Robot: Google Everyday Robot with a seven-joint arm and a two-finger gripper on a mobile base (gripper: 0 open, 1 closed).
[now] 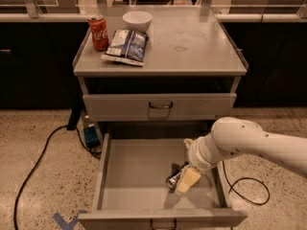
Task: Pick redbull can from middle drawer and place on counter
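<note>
The redbull can (172, 180), silver with a shiny top, lies tilted on the floor of the open middle drawer (134, 176), right of centre. My gripper (182, 178) reaches down into the drawer from the right on a white arm (240, 143). It sits right at the can, touching or nearly touching its right side. Part of the can is hidden behind the gripper. The counter (192, 42) is the grey top of the cabinet above.
On the counter's left stand a red Coca-Cola can (99, 31), a blue chip bag (125, 46) and a white bowl (137, 19). The upper drawer (159, 107) is closed. Cables (33, 166) and a blue box (91, 137) lie on the floor to the left.
</note>
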